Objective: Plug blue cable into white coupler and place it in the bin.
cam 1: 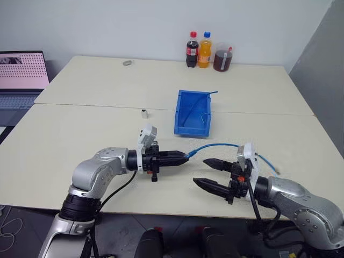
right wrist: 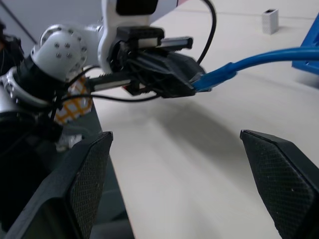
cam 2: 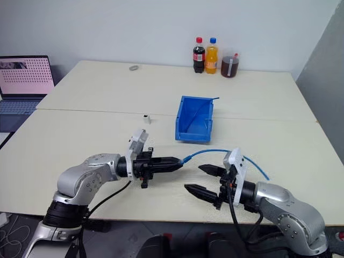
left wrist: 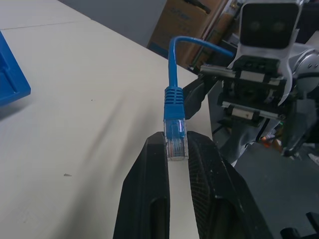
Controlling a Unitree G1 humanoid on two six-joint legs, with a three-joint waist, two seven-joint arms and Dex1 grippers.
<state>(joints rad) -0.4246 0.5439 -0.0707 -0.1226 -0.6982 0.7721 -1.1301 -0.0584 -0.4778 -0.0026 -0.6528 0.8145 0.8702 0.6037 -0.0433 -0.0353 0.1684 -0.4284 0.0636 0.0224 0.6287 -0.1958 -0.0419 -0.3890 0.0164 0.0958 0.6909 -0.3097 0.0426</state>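
Nearest to me, the left hand (cam 1: 185, 156) was clamped on the clear plug of the blue cable (cam 1: 215, 146), pointing level toward the right hand (cam 1: 207, 172), whose two black fingers stood wide apart with nothing between them. The two hands hung just above the front edge of the surface (cam 1: 64, 145), close to each other but not touching. From the plug the cable arched up and over toward the 3 o'clock side, passing behind the right hand's wrist, its far end sticking out in the air above the surface.

Farther back, near the middle, sat the one bin (cam 1: 184, 113), bright blue, its lowered lip facing the robot. A thin blue strand leaned against its far right corner; otherwise I could make out nothing inside it. At about 9 o'clock from the bin, apart from it, one white coupler (cam 1: 144, 113) stood upright.

At the far edge, toward 12 o'clock, stood two bottles, one dark cola (cam 1: 192, 50) and one orange (cam 1: 204, 50), with one jug of dark liquid (cam 1: 222, 59) just beside them. One small grey ring-like object (cam 1: 127, 63) lay at 11 o'clock. An open laptop (cam 1: 20, 80) sat off at 10 o'clock.
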